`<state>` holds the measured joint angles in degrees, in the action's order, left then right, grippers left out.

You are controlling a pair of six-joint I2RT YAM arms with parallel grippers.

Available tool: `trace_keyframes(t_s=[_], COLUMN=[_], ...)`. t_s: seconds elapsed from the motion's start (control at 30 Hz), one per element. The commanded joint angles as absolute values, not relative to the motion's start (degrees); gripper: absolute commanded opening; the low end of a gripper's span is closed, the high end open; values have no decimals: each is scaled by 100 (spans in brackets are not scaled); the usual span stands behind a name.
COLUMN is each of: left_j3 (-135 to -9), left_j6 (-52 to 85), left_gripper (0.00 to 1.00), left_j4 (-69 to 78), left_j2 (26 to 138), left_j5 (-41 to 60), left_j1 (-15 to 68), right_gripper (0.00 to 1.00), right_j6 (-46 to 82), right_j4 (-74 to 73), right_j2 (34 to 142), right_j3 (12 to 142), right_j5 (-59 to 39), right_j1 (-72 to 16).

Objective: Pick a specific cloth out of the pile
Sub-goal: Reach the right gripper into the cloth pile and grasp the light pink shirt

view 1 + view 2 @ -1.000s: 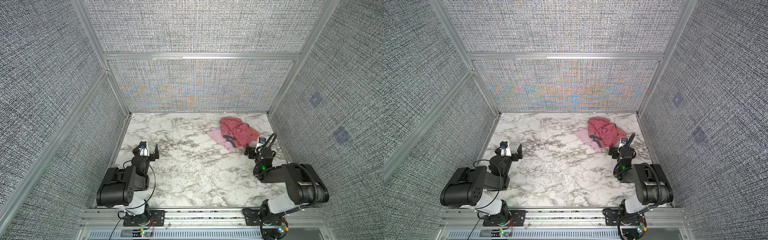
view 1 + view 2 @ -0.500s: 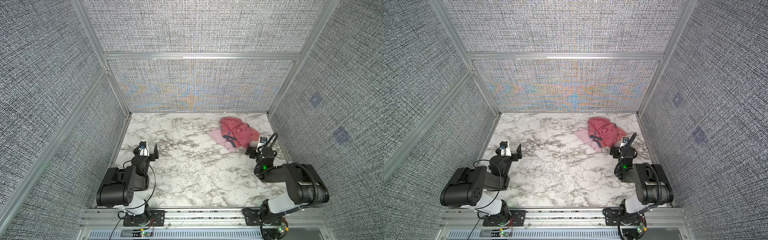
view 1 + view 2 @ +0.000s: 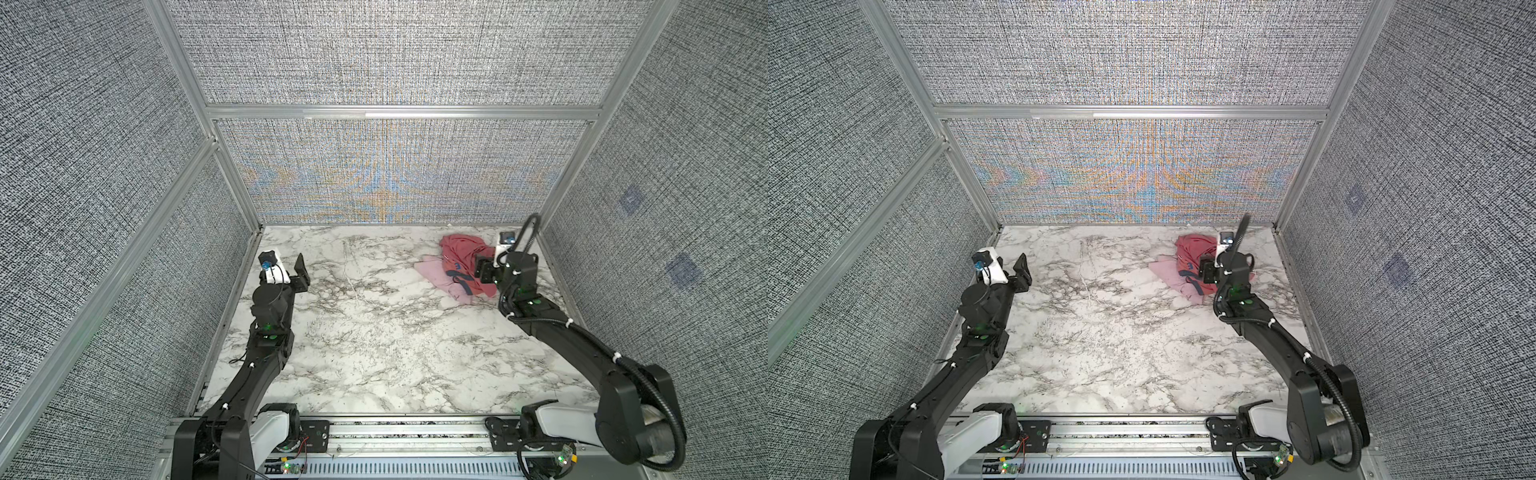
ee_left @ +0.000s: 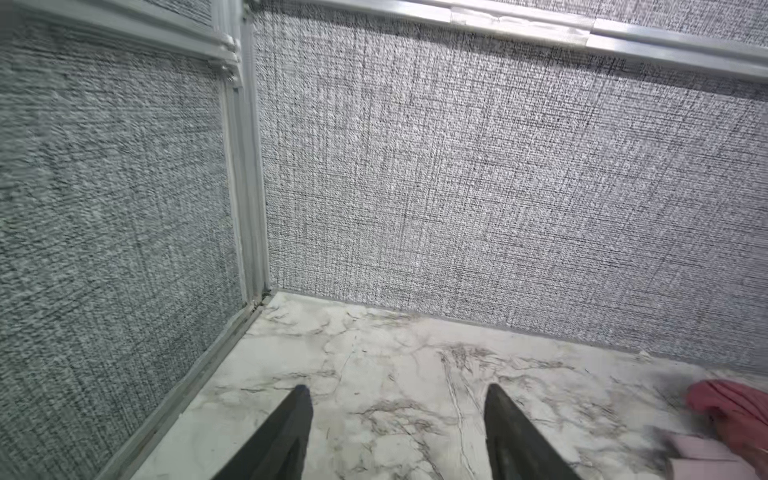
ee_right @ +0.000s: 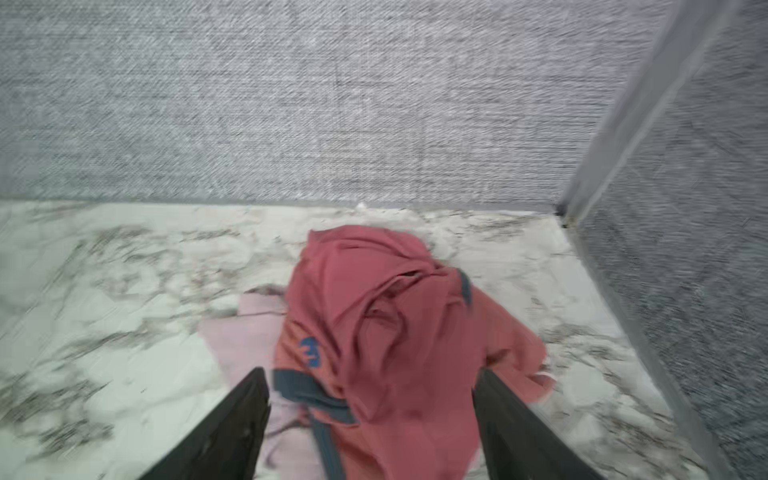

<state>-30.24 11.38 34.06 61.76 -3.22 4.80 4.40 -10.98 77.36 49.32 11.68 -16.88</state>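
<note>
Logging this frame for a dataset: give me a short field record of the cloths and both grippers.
pile: far right of the marble table
pale pink cloth: partly under the coral-red garment, left edge showing
right gripper: open, jaws straddling the garment, nothing held
left gripper: open, empty, over bare table near the left wall

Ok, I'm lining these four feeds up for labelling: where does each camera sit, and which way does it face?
Top views: high at the front, looking down and inward at the marble table; both arms show, left gripper and right gripper.
Left wrist: on the left arm, facing a back corner; its open fingers show, nothing between them.
Right wrist: on the right arm, facing the pile; its fingers straddle the red garment.
Shared: both wrist views catch the red garment and the pink cloth.
</note>
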Motion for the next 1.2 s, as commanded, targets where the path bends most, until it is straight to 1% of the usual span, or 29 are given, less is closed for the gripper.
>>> trace_keyframes(t_s=[0.0,0.1,0.2,0.37,0.47,0.6,0.63,0.83,1.17], left_j3=[-3380,-3541,-3578,-3576,-3596,-3583,-3572,-3444,-3480], left_j6=[1613,1798,1867,1874,1883,1897,1903,1971,2048], left_gripper=[67,67,67,67,67,67,67,67,67], left_j4=[2201,2017,1946,1903,1865,1829,1836,1966,2004], left_j2=[6392,6533,6574,6548,6567,6588,6583,6631,6707], left_j5=[-203,24,193,274,417,464,459,431,492], left_j1=[617,753,817,848,844,851,852,855,853], right_gripper=[73,68,63,54,53,46,45,44,43], right_j6=[510,657,815,1006,1109,1219,1242,1362,1415], right_j4=[290,775,919,1158,1242,1375,1409,1407,1258], right_j2=[8369,9184,9846,10439,10503,10567,10575,10512,10801], right_j3=[5516,6098,6453,6789,6799,6803,6811,6689,6818], right_j5=[938,983,946,1053,1261,1354,1371,1563,1695], right_j1=[-2117,-2484,-2689,-2812,-2804,-2760,-2745,-2659,-2472])
